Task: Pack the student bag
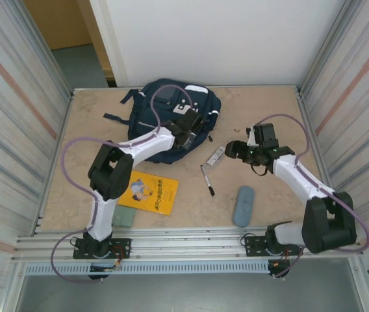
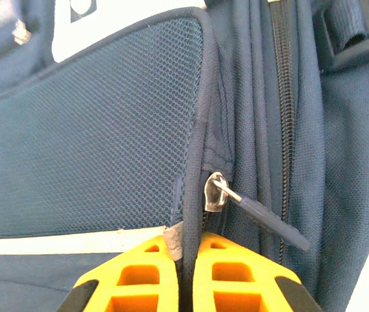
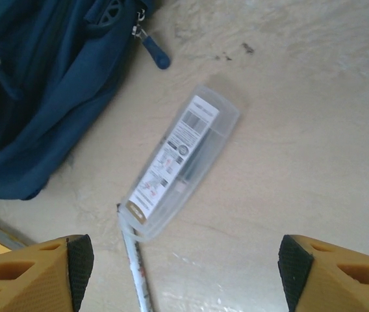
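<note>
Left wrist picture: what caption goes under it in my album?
Left gripper pinching the student bag by its edge, beside a zipper pull.

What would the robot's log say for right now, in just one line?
left gripper: shut on student bag piping by zipper | right gripper: open, above clear case | clear case: lying on table
</note>
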Controlling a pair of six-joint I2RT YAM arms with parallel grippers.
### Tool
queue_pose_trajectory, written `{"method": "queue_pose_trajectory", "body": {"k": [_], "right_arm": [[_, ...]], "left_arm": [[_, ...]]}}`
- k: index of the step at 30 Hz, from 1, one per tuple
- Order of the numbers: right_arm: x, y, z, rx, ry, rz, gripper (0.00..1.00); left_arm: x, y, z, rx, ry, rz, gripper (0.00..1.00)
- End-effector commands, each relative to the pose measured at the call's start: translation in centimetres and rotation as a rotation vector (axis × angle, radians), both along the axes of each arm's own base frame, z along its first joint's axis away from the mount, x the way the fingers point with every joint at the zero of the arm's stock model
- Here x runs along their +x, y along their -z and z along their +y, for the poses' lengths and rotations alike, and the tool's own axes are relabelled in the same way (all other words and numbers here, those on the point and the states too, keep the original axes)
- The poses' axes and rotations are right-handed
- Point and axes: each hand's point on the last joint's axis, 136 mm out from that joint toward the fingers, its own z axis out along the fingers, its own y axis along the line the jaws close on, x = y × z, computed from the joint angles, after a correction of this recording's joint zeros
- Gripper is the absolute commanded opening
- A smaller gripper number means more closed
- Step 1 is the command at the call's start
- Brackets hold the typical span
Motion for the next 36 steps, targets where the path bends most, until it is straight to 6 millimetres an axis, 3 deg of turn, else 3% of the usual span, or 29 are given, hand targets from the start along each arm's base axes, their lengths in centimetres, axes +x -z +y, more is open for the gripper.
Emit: {"method": "queue_pose_trajectory", "body": {"k": [1, 6, 11, 15, 21, 27, 29, 33, 36], "right_arm": [[2.1, -1.5, 2.9, 0.065, -0.138, -0.054, 0.76], [5.4, 0.1, 4.7, 0.096, -0.215, -0.076, 0.72], [6.7, 1.9, 7.8, 0.123, -0.37, -0.11, 0.7], [7.0, 2.7, 9.5, 0.059, -0.465, -0.15, 0.71], [8.1, 2.6, 10.3, 0.082, -0.522, -0.268, 0.74], [9.0, 3.9, 11.4, 0.088, -0.551, -0.283, 0.7], [8.9, 3.5, 11.7, 0.1, -0.565, -0.302, 0.63], [8.0, 2.8, 12.0, 0.083, -0.604, -0.317, 0.34], [6.8, 2.6, 11.9, 0.007, -0.623, -0.334, 0.18]], "left_arm": [[0.3, -8.1, 0.7, -0.049, 0.041, -0.164, 0.0], [-0.3, -11.5, 1.6, -0.061, 0.064, -0.208, 0.0], [-1.0, -13.2, 1.6, -0.09, 0.098, -0.21, 0.0], [-1.7, -14.0, 1.6, -0.113, 0.129, -0.214, 0.0], [-2.6, -14.1, 1.6, -0.124, 0.168, -0.197, 0.0], [-3.1, -14.3, 1.2, -0.164, 0.196, -0.172, 0.0], [-3.1, -14.4, 1.2, -0.171, 0.197, -0.173, 0.0], [-2.9, -14.3, 1.7, -0.164, 0.177, -0.172, 0.0], [-2.5, -14.0, 2.2, -0.171, 0.154, -0.168, 0.0]]}}
